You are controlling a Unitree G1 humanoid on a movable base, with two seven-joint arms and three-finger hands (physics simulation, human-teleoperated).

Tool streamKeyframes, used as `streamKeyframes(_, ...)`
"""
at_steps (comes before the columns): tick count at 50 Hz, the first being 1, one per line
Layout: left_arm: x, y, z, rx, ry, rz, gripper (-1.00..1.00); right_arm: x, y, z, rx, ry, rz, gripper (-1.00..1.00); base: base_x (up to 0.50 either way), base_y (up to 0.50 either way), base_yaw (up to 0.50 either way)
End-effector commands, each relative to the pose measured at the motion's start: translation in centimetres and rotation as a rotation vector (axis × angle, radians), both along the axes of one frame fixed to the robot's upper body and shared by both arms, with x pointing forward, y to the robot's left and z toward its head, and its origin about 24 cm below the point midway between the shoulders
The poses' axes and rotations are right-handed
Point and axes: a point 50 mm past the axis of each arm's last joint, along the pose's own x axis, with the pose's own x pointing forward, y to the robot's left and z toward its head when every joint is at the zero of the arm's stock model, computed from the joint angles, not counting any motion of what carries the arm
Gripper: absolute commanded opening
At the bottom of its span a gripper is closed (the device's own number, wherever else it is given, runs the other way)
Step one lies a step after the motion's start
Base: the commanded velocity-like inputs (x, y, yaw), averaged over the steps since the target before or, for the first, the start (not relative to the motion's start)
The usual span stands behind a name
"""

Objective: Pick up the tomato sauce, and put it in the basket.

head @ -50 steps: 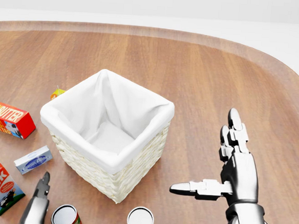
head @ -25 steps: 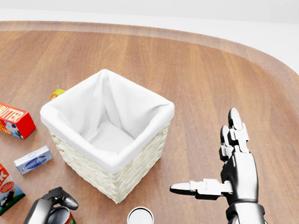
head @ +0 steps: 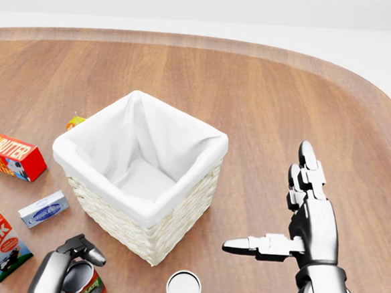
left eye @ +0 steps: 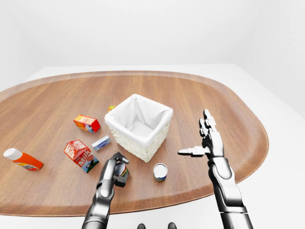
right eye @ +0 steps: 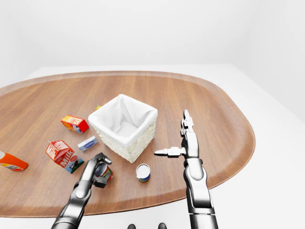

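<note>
In the left-eye view the left hand (left eye: 116, 168) wraps its fingers round the tomato sauce (left eye: 122, 174), a red-labelled can standing on the table (left eye: 57, 90) at lower centre, just below-left of the white-lined basket (left eye: 138, 126); the hand hides most of the label (the head view cuts can and hand at its bottom edge). The right hand (left eye: 206, 142) hovers at right with fingers spread wide, empty. A blue can (left eye: 160, 172) stands between the hands.

White-lined wicker basket (head: 152, 214); red milk carton (left eye: 78, 153).
</note>
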Motion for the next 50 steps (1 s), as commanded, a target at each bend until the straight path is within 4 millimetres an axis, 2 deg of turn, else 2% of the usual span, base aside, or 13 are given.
streamKeyframes(1,-0.1,-0.2,2.4,-0.030,-0.089,0.026,-1.00,0.1,0.0,0.0,0.000,0.000,-0.001,1.00,0.00,0.00,0.00)
streamKeyframes(15,-0.5,-0.6,4.3,-0.041,-0.123,0.009,-1.00,0.2,-0.1,-0.1,0.000,0.001,-0.004,1.00,0.00,0.00,0.00)
streamKeyframes(34,-0.9,-1.3,9.0,-0.023,-0.282,-0.055,-1.00,0.1,0.0,0.0,-0.001,0.000,-0.003,1.00,0.00,0.00,0.00)
streamKeyframes(50,-1.3,-1.9,11.7,-0.011,-0.380,-0.101,-1.00,0.1,0.0,0.0,-0.002,-0.001,-0.004,1.00,0.00,0.00,0.00)
